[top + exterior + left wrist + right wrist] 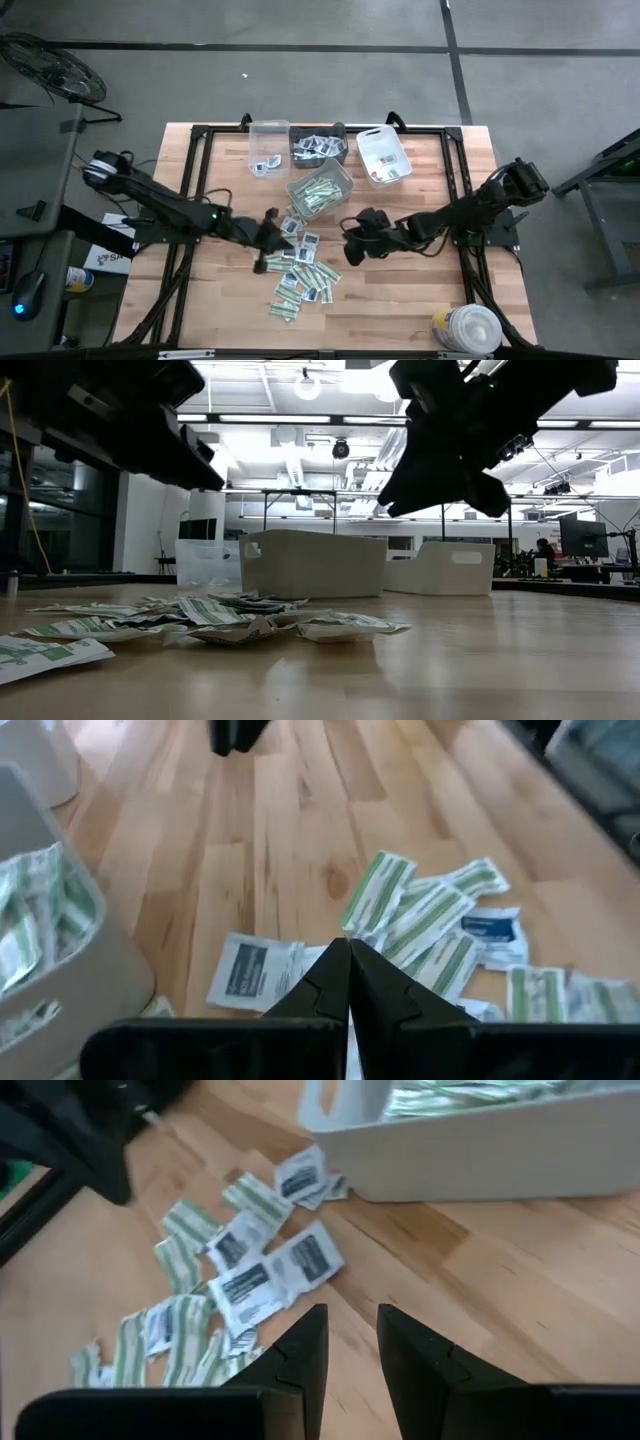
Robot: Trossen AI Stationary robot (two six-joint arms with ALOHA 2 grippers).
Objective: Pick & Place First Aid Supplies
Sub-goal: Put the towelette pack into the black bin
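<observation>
Item: first aid supplies (300,272), loose heap mid-bench (400,300), spread for picking; some already in the grey bin (321,192). Left hand (268,233) pinched shut over the heap's edge, whether on a packet I cannot tell; right hand (350,248) narrowly parted, empty, just beside the heap.

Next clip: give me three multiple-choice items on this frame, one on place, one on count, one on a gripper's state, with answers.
1. Where does the loose pile of green-and-white and white sealed packets lie?
A in the round white tub
B on the wooden table
C on the floor

2. How many plastic bins are on the table?
A two
B four
C six

3. How are the left gripper fingers?
A wide open
B out of view
C shut

Answers:
1 B, packets spread over bare planks.
2 B, clear, dark, grey and white bins grouped at the far edge.
3 C, fingers meet without a gap.
</observation>
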